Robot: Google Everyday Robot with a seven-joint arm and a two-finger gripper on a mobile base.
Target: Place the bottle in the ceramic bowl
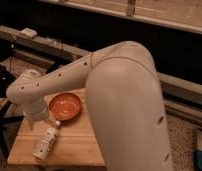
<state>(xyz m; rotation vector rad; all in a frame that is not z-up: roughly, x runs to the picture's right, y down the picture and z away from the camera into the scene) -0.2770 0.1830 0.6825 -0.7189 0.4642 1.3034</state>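
Seemingly the pincer (39, 117) hangs at the lower end of the arm's wrist, low over the left part of the bench (81, 145). It is just beside the left rim of the ceramic bowl (65, 106) and near the neck end of the bottle (46, 142). The wrist covers it, so I cannot tell if it is wide or narrow. The bottle lies on its side on the wooden bench, nearer to the camera than the pincer, with its narrow neck pointing toward the bowl and its base toward the near left corner. It is not in the bowl; the cap is close to the rim. I judge the bottle to be light, thin plastic, smooth and a little yielding under pressure. Because it is round, it can roll away if pushed from one side only. The best place to take hold is probably across the middle of the body, on the label, with the pincer square to the long axis; the neck looks too thin for a sure grip. The bowl looks hard, glossy and breakable, so the bottle should be lowered in, not dropped.
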